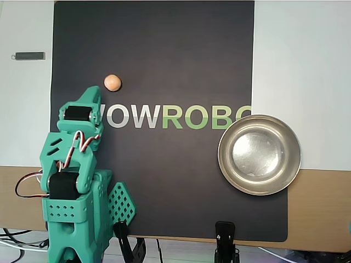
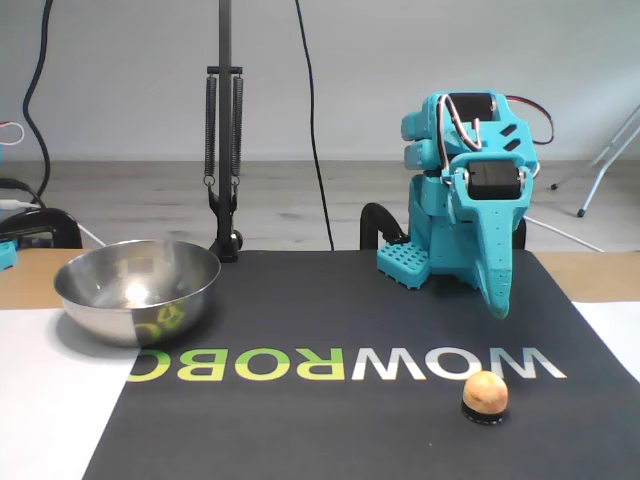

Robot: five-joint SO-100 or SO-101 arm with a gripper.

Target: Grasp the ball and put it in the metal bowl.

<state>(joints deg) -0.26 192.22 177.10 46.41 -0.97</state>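
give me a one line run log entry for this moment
arm folded | gripper shut, empty | ball on mat, ungrasped | metal bowl empty

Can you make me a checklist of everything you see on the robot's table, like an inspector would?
Surface: black mat printed WOWROBO, lying over white sheets and a wooden tabletop.
Job's things: peach-orange ball sits on a small dark ring on the mat, outside the metal bowl; the bowl is empty, at the mat's edge.
Clutter: small dark bar-shaped thing on the white sheet in the overhead view; what it is cannot be told.
End effector: teal, pointing down near the ball, not touching it; looks shut, holding nothing.
Cables: red, white and black wires on the arm; black cords hanging behind.
Surroundings: black stand with springs, wooden floor, white wall.
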